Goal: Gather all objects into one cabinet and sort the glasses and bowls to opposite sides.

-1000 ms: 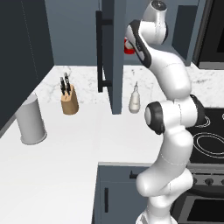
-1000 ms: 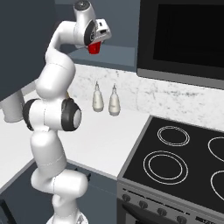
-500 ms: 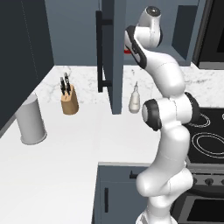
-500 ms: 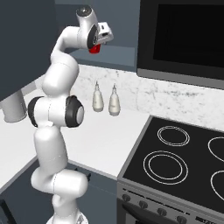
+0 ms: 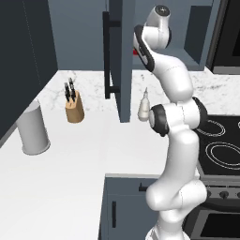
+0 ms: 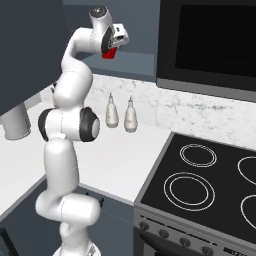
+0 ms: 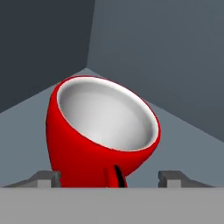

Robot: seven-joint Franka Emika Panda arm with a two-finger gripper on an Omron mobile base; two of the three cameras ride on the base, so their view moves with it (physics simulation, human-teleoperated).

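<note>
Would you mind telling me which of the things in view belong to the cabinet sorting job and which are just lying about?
Part of the job:
- red mug, between the fingertips
- gripper
- cabinet, door open

Just lying about:
- two soap bottles
- knife block
- grey canister
- stove
- microwave
</note>
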